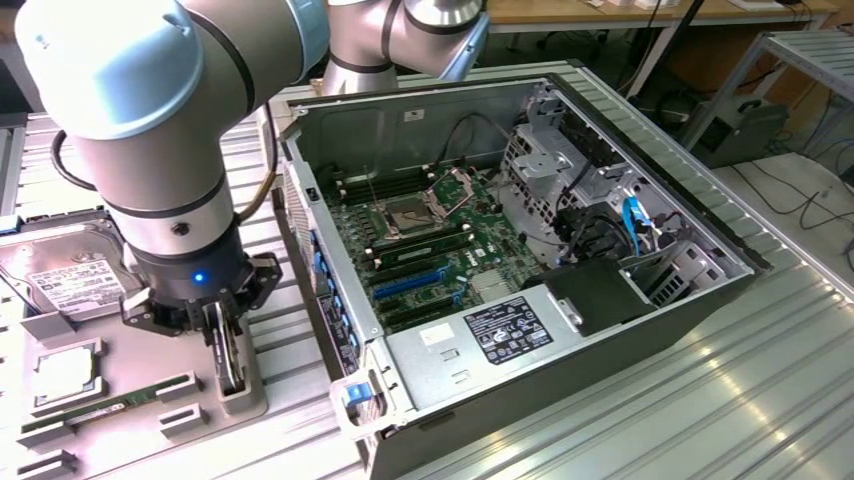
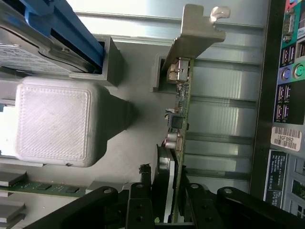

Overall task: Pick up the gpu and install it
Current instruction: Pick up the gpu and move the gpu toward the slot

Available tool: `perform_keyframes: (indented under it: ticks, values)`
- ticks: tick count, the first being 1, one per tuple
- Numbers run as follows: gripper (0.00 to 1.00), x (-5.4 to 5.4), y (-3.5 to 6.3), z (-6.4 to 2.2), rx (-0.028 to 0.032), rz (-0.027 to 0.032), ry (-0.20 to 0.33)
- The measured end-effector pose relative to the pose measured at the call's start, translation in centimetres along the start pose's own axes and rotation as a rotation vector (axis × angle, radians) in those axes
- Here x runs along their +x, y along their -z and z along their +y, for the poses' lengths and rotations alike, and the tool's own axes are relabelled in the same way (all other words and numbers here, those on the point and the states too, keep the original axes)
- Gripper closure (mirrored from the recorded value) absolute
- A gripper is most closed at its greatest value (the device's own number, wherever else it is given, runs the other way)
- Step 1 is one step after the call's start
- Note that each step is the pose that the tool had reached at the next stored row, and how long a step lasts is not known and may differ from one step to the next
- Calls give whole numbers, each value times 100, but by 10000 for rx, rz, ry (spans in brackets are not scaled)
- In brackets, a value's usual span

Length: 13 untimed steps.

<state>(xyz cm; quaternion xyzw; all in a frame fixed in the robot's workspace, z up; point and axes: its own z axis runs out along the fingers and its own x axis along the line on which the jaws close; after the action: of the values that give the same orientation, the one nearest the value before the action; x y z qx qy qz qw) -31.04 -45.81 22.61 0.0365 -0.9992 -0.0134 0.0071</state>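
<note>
The tool point(image 1: 223, 332) clasps the upright gpu point(image 1: 231, 366) beside the open computer case point(image 1: 387, 125).

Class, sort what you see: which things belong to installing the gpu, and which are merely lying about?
For the job: gpu, gripper, open computer case, motherboard.
Lying about: hard drive, RAM stick, square chip.

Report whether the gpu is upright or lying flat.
Upright: the gpu stands on edge in the grey holder, bracket at one end.
</note>
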Motion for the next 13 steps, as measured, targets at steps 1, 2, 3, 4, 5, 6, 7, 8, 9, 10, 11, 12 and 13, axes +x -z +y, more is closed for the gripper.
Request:
perform_keyframes:
  ticks: [1, 2, 3, 4, 5, 6, 7, 8, 9, 10, 11, 12, 13]
  values:
    - [67, 0, -2, 0, 0, -2, -105]
    - [67, 0, -4, 0, -1, -5, -228]
    - [67, 0, -5, 0, -2, -7, -305]
    - [67, 0, -6, 0, -2, -9, -343]
    - [67, 0, -6, 0, -1, -9, -348]
    - [67, 0, -6, 0, -2, -9, -348]
    - [67, 0, -6, 0, -1, -8, -349]
    - [67, 0, -6, 0, -1, -9, -348]
    - [69, 0, -6, 0, -1, -9, -349]
    - [69, 0, -6, 0, -2, -10, -349]
    - [69, 0, -6, 0, -2, -9, -349]
    - [71, 0, -6, 0, -2, -10, -348]
    - [71, 0, -6, 0, -2, -9, -348]
